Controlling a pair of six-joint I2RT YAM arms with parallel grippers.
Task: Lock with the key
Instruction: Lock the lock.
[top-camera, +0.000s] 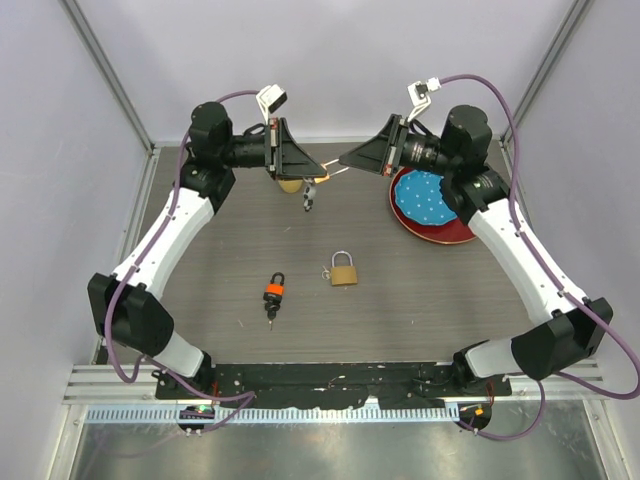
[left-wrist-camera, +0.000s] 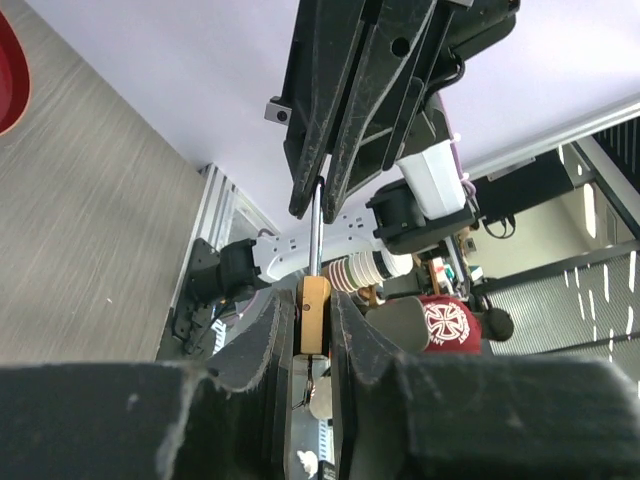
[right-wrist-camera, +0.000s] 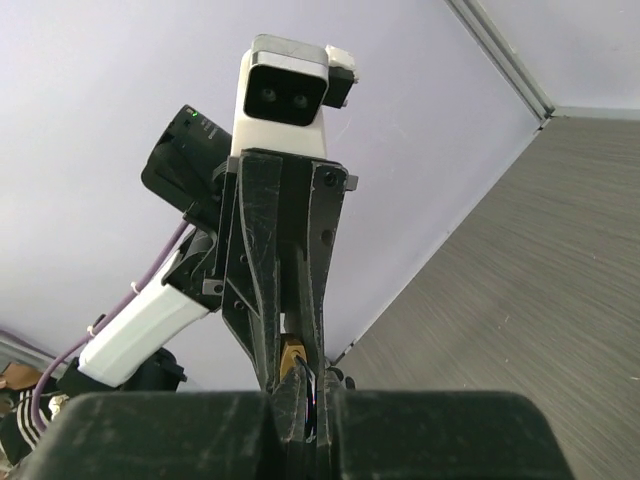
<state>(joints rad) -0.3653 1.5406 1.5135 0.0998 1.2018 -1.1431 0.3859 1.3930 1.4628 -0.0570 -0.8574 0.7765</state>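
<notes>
**Left hand holds a brass padlock up in the air**

The left hand is closed to a narrow gap and squeezes the brass padlock between its two black fingers. The right hand is shut tight. It pinches the end of a thin silver bar that comes straight out of the padlock. I cannot tell if that bar is the loop of the lock or a key.

Only the top view shows where this is. The two hands meet tip to tip above the tabletop, to the left of the red plate and level with its far edge. A little dangling bunch hangs under the padlock there. It looks like keys, but it is too small to be sure.

The left wrist view shows the grip best. The padlock is seen from its thin side, a slim golden block with flat faces. The silver bar is round and shiny.

The right wrist view looks the other way, and only a small bit of gold peeks out between the worn, scratched fingers.

The top view also shows more things. The red plate is round and has a blue spotted cloth on it. A second brass lock lies flat on the grey wood-grain tabletop, left of the plate and nearer the arm bases. An orange and black lock lies further left of the plate.
</notes>
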